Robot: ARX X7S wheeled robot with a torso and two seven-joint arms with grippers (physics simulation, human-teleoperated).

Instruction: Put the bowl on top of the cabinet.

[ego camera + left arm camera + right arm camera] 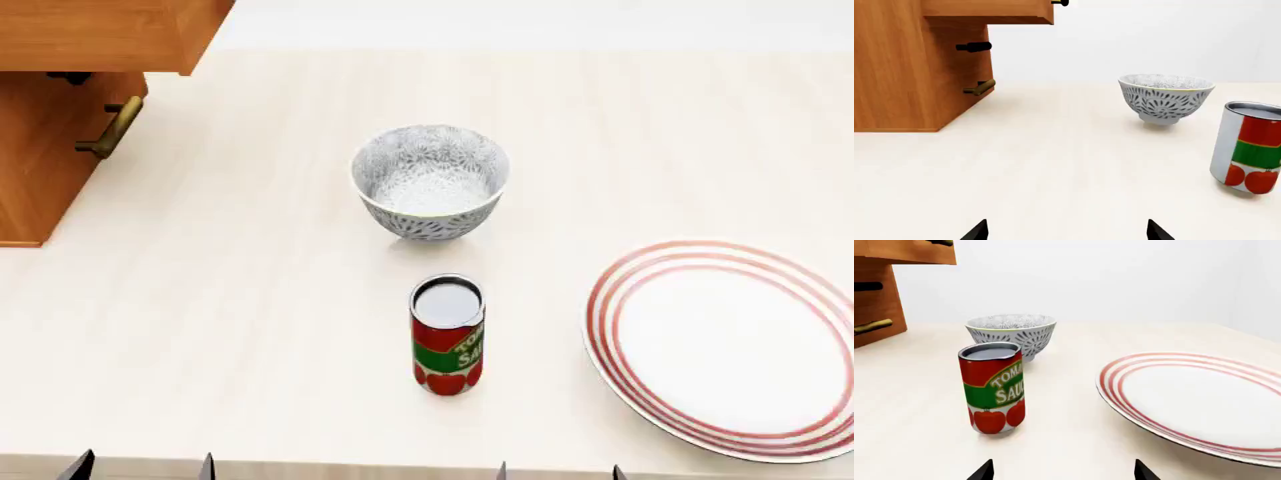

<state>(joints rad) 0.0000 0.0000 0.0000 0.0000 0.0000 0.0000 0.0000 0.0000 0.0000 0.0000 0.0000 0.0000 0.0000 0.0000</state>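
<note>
The bowl (430,180), white with a dense grey-blue floral pattern, stands upright on the pale table, also in the left wrist view (1165,98) and the right wrist view (1011,334). The orange-brown cabinet (60,60) stands at the far left, with brass and dark handles (112,128); it shows too in the left wrist view (914,65). My left gripper (143,466) hangs open at the table's near edge, far from the bowl; only its black fingertips (977,231) show. My right gripper (558,472) is open too, fingertips (984,471) wide apart with nothing between them.
A red and green tomato sauce can (446,334) stands upright just in front of the bowl, between it and my grippers. A large white plate with red rings (727,345) lies flat at the right. The table's far edge (534,50) meets a white wall.
</note>
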